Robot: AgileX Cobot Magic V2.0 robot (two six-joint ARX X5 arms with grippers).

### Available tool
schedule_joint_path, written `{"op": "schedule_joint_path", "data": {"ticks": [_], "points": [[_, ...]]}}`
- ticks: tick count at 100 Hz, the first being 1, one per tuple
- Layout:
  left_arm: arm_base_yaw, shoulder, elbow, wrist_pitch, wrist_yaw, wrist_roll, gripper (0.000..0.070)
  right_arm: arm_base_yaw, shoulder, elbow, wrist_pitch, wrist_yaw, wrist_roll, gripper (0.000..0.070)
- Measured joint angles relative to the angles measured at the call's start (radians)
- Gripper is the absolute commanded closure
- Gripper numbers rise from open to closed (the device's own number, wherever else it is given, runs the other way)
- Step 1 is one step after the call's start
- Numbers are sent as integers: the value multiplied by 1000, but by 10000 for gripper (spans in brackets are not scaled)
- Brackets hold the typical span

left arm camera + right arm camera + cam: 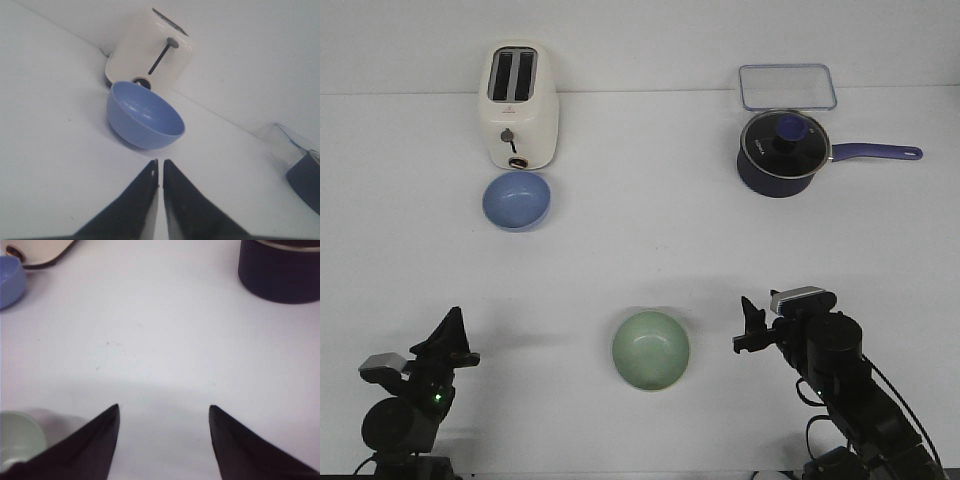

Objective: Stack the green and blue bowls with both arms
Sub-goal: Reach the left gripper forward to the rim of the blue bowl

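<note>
- I see the green bowl point(651, 350) low in the centre of the front view, alone on the white table point(640, 250).
- The blue bowl point(517, 200) sits upper left, just in front of the cream toaster point(520, 104).
- My left gripper point(450, 338), lower left, has its fingers pinched together on nothing.
- My right gripper point(750, 330), lower right beside the green bowl, is spread wide and holds nothing.
- The navy saucepan point(782, 151) is upper right.

White surface point(640, 250) fills nearly whole frame, matte, faintly speckled. White wall point(640, 40) in strip along top of frame; seam with surface runs across upper part. Light even, bright, diffuse; soft grey shadows lower centre and lower left. No windows or floor visible.
</note>
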Motion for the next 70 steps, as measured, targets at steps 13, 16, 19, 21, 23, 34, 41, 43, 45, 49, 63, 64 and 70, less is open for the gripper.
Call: {"op": "schedule_joint_path", "data": {"ticks": [13,16,19,21,23,34,41,43,45,49,63,64,70], "points": [[0,153,137,-53,-12,-4,685,0,0,0,0,-2,-4,331],[0,201,172,-54,-15,0,685,0,0,0,0,-2,-7,331],[0,253,207,-53,-16,6,685,0,0,0,0,-2,-8,331],[0,289,231,-53,-16,11,685,0,0,0,0,-3,-9,331],[0,326,255,-54,-16,19,685,0,0,0,0,-5,-10,331],[0,549,389,-51,-16,54,685,0,0,0,0,-19,-17,331],[0,698,474,-50,-16,67,651,0,0,0,0,-20,-18,331],[0,743,497,-48,-16,72,612,0,0,0,0,-20,-18,331],[0,787,520,-48,-16,76,556,0,0,0,0,-20,-18,331],[1,871,562,-48,-16,85,425,0,0,0,0,-20,-18,331],[2,1123,708,-50,-16,110,143,0,0,0,-7,-20,-18,331],[2,1139,718,-49,-16,112,144,0,0,0,-6,-20,-18,331],[5,1232,781,-48,-16,117,145,0,0,0,-7,-20,-18,331]]}}
